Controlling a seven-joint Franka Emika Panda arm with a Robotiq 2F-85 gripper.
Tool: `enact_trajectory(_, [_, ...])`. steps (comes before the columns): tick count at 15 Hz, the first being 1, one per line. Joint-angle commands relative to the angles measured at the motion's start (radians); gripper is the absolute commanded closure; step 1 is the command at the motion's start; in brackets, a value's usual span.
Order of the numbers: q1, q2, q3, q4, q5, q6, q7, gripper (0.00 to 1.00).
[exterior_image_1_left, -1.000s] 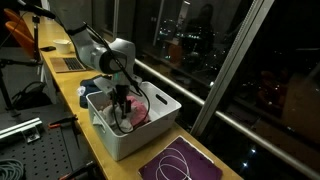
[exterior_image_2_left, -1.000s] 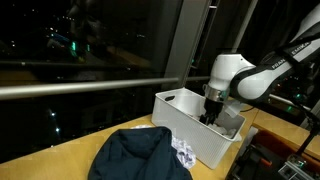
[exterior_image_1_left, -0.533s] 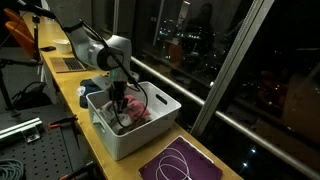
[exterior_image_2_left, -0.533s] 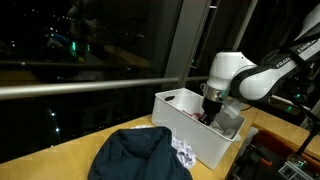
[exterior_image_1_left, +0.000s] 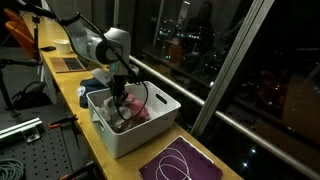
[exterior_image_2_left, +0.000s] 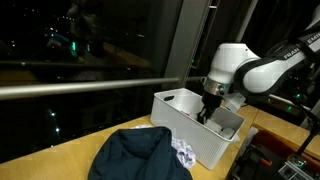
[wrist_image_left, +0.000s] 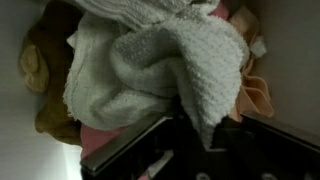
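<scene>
Wrist view: my end effector (wrist_image_left: 196, 128) is clenched on a fold of the pale towel (wrist_image_left: 150, 60). The towel is bunched on top of a pink cloth (wrist_image_left: 97, 138) and a tan cloth (wrist_image_left: 45, 92). In both exterior views I'm reaching down into the white bin (exterior_image_1_left: 125, 140) on the worktop (exterior_image_1_left: 68, 95). A dark garment (exterior_image_2_left: 135, 155) lies just beside the bin.

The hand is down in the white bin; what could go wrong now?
1. The hand appears to pinch only one fold of the pale grey terry towel; it might slip out.
2. The pink cloth and the brown cloth lie pressed against that towel, so they could be dragged over the rim of the white plastic bin.
</scene>
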Motion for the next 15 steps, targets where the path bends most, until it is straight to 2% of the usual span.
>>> enact_trajectory(1, [-0.010, -0.105, 0.016, -0.034, 0.036, -0.035, -0.008, 0.96])
enact_trajectory(7, [0.005, -0.321, 0.060, 0.007, 0.067, -0.159, 0.009, 0.96])
enact_trajectory(11, [0.046, -0.399, 0.156, 0.115, 0.042, -0.262, 0.049, 0.96])
enact_trajectory(15, [0.109, -0.382, 0.272, 0.276, 0.006, -0.381, 0.106, 0.96])
